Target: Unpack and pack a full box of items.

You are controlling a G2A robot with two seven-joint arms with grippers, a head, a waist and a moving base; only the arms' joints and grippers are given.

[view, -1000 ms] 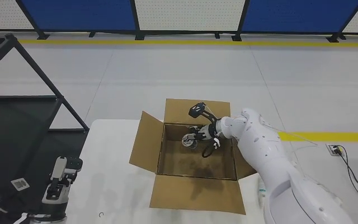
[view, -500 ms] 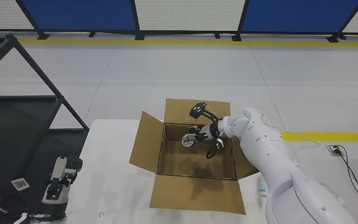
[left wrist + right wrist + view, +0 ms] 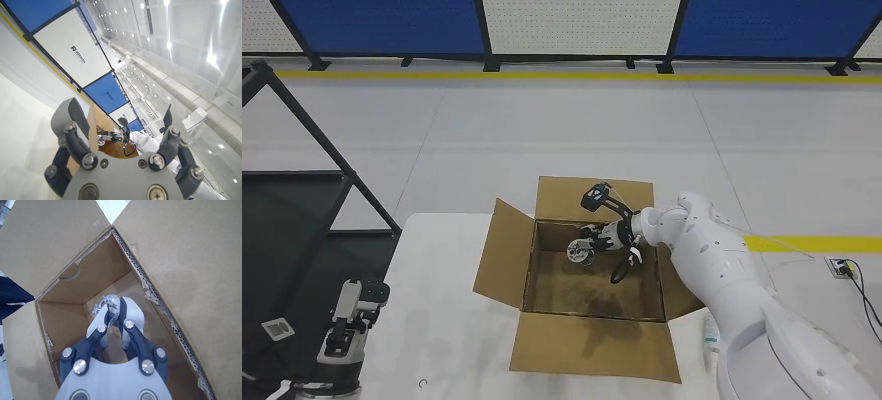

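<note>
Cardboard box (image 3: 592, 348) sits open on the white tabletop (image 3: 442, 320), with all four flaps folded outward. The right tool (image 3: 589, 248) reaches down into it near the back wall and pinches a silver toothed metal disc (image 3: 579, 254) between its dark pads. In the right wrist view the disc stands on edge between the two fingers, with the brown box floor behind it. The left tool (image 3: 121, 111) is apart from the box and angled up toward the ceiling. Its fingers are spread wide with nothing between them.
</note>
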